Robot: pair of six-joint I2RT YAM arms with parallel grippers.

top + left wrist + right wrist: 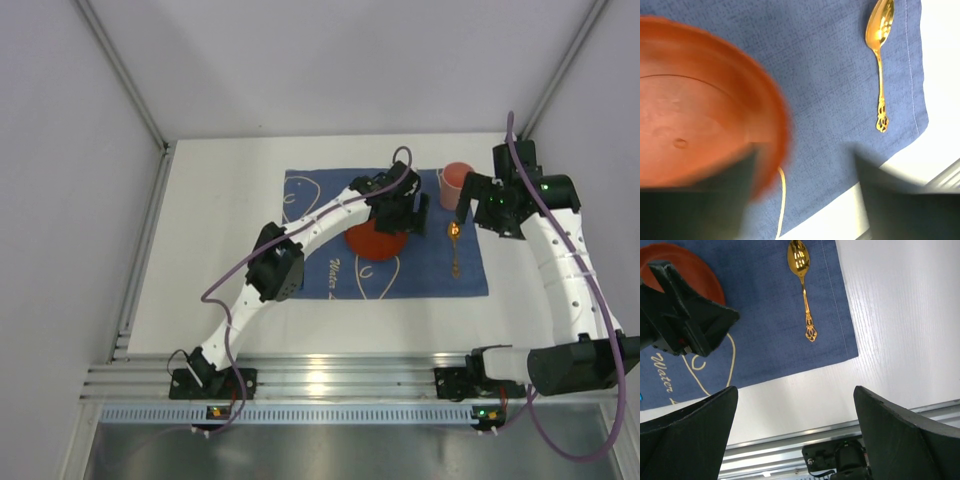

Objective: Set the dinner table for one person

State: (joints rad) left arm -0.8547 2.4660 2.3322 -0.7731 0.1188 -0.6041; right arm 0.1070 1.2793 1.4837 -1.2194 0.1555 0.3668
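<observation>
A red plate (372, 243) lies on the dark blue mat (310, 265) in the middle of the dinner table (220, 250). My left gripper (405, 222) hovers low over the plate's right rim. In the left wrist view the plate (695, 110) is blurred, its rim beside the left finger (700, 205). The left gripper (807, 200) is open, with the plate's rim and mat between the fingers. A gold spoon (454, 245) lies on the mat's right side, also seen as the spoon (879, 65) and the spoon (802, 280). My right gripper (795, 435) is open and empty above the white table (890, 340).
A pink cup (457, 180) stands at the mat's far right corner, close to my right gripper (468, 205). The silver rail (790, 445) runs along the near edge. Grey walls close in the left, back and right of the table.
</observation>
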